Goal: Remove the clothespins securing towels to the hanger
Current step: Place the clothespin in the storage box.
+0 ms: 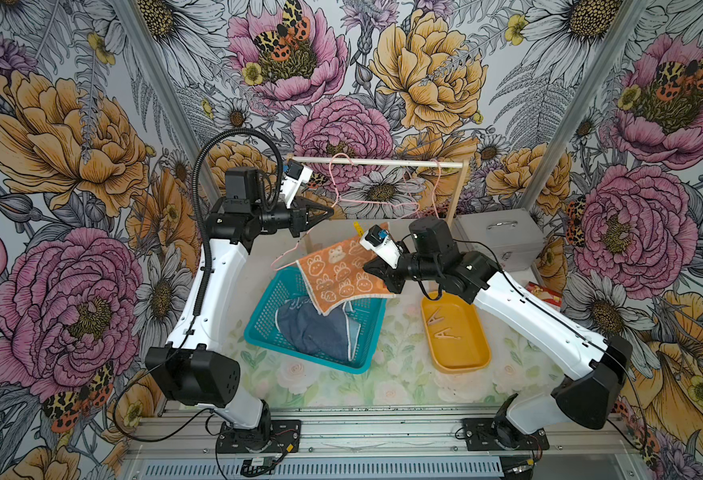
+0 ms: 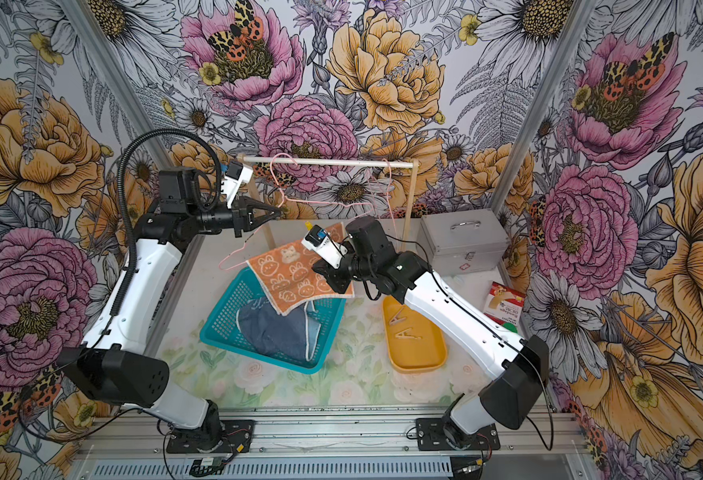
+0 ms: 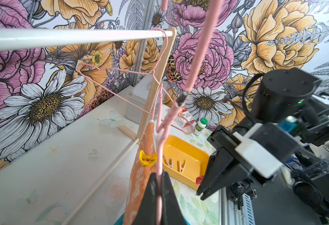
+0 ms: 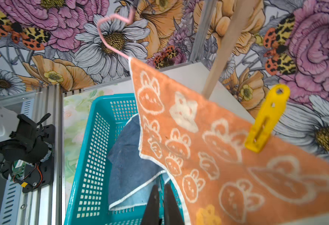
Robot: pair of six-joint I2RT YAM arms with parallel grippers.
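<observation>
At the centre of both top views the orange towel hangs tilted on a pink hanger over the basket, with a yellow clothespin on its upper edge. The left jaws clamp the hanger wire. The right jaws, nearly closed on a red clothespin, sit at the towel's right edge. Two wooden clothespins lie in the tray, right of the basket.

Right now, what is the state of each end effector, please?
Left end effector: closed on the pink hanger.
Right end effector: closed on a red clothespin.
</observation>
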